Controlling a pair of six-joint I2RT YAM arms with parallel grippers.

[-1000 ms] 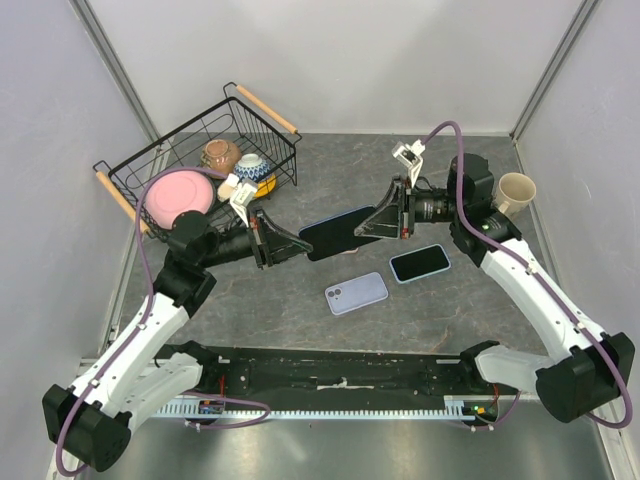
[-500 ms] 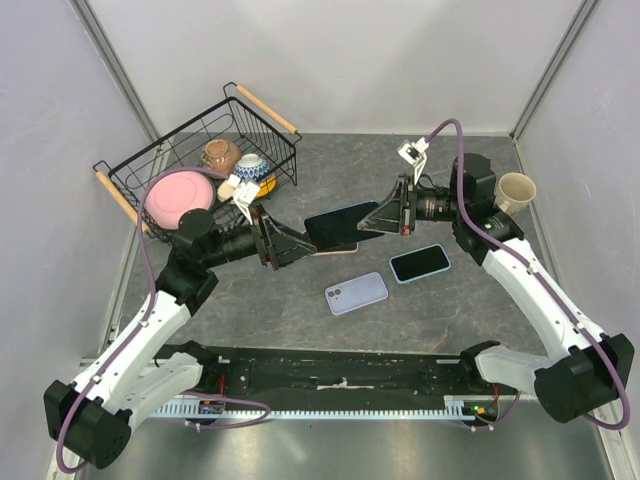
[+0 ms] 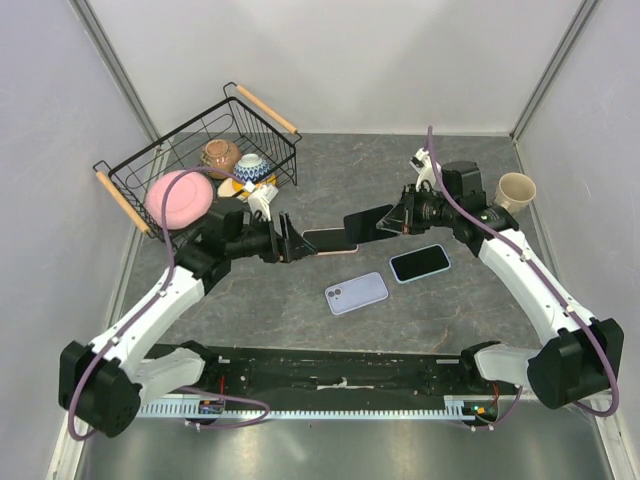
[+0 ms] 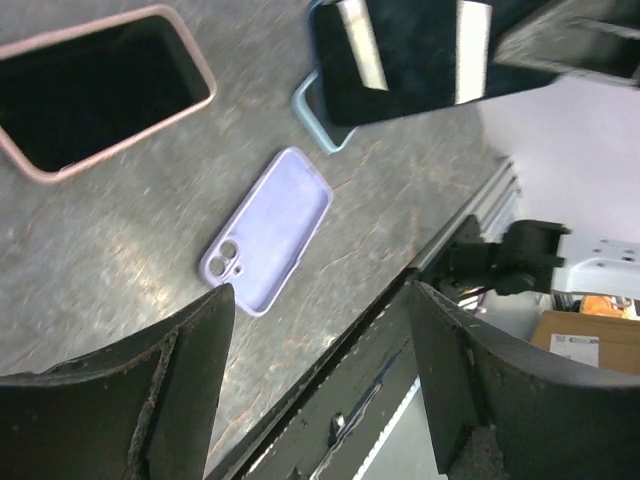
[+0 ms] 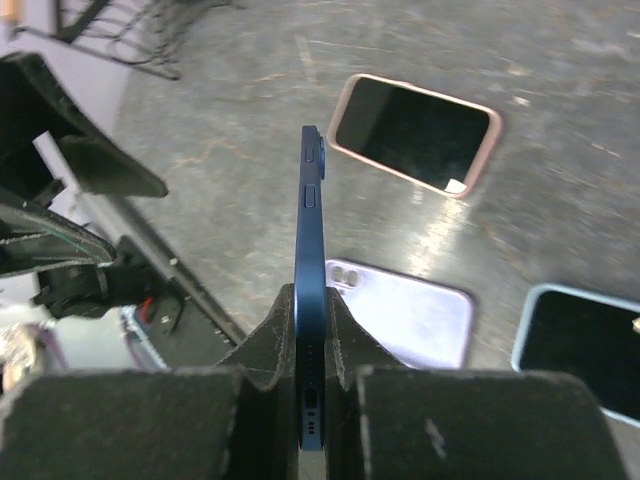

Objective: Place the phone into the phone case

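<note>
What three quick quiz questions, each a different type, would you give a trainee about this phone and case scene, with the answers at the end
1. True or false: the phone sits inside the lavender case.
2. The lavender case is: A) clamped in the left gripper; B) lying flat on the table, opening up; C) standing on its edge.
3. Which gripper holds the phone?

Key: 1 false. 2 B. 3 the right gripper, shut on the phone; the left gripper is open and empty.
</note>
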